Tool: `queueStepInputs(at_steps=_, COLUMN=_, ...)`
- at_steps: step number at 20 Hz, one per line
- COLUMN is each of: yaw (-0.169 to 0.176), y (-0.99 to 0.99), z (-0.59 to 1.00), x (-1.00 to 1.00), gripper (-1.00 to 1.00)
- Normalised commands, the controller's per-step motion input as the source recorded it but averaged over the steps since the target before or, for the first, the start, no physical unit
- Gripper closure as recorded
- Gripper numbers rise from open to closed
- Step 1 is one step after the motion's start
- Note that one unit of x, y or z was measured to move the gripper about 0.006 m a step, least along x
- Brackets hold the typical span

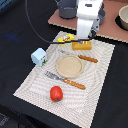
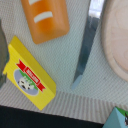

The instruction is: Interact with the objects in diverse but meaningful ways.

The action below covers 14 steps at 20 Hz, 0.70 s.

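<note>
hovering low over the far edge of the striped placemat (image 1: 35,85), at roughly 12 o'clock from the round tan plate (image 1: 69,66): the white arm with its end effector (image 1: 83,36), fingertips hidden behind the wrist housing in the exterior view and out of frame in the wrist view, so open or closed cannot be told. nothing visibly held.

directly beneath: orange-yellow bread loaf (image 2: 47,19), lying flat just beside the yellow butter packet (image 2: 29,75), close but apart. butter packet at about 11 o'clock from the plate, loaf at about 1 o'clock. knife (image 2: 86,42) between loaf and plate, blade toward the butter.

further off: pale blue-white carton (image 1: 39,57) upright at about 9 o'clock from the plate, near the mat's edge; red tomato (image 1: 56,93) at about 7 o'clock, well apart, past the fork (image 1: 65,80).

likely handling, judged from looks: all light hollow toy plastic, stiff, smooth, a little slippery. loaf best pinched across its narrower width at mid-length, since the rounded top could squirt out of a shallow grip. butter packet flat and boxy, best taken across the short sides; low profile means a deep descent close to the mat. tomato round, prone to rolling; centred grasp needed. carton tall, easy to tip if nudged.
</note>
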Motion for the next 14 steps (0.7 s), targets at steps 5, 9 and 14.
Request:
queueStepInputs(at_steps=5, yaw=-0.03, y=-0.48, z=-0.07, x=-0.7, gripper=-1.0)
queueStepInputs(at_steps=9, yaw=-0.033, y=-0.48, z=-0.03, x=-0.7, gripper=-1.0)
queueStepInputs(at_steps=14, yaw=-0.036, y=-0.48, z=-0.02, x=-0.69, gripper=-1.0)
